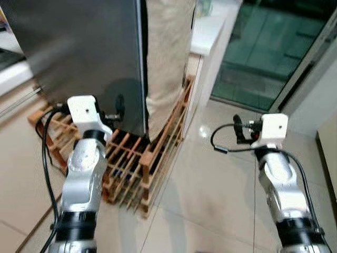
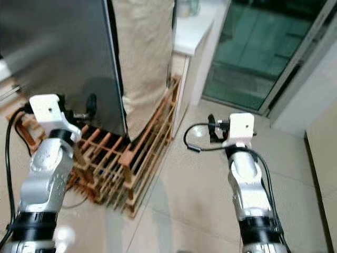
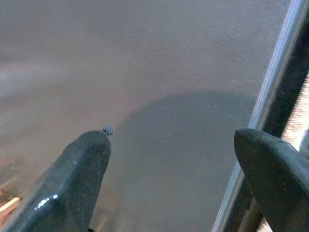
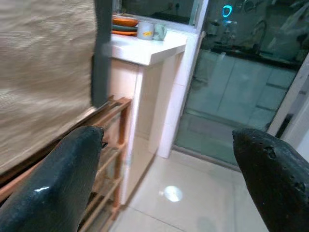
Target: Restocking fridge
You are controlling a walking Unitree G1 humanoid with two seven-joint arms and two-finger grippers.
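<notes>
the fridge (image 1: 79, 47) stood shut on a wooden pallet (image 1: 142, 163). the left gripper (image 1: 120, 108), fingers spread, hovered close before its grey door. the right gripper (image 1: 238, 129), likewise spread and empty, hung well right of the fridge.

The fridge (image 1: 79, 47) stood on a pallet (image 1: 142, 168), cloth (image 1: 166, 63) hanging at its right side. Right of that stood a counter (image 1: 208, 31) bearing dishes (image 4: 128, 25); farther right, a glass door (image 1: 263, 47).
</notes>
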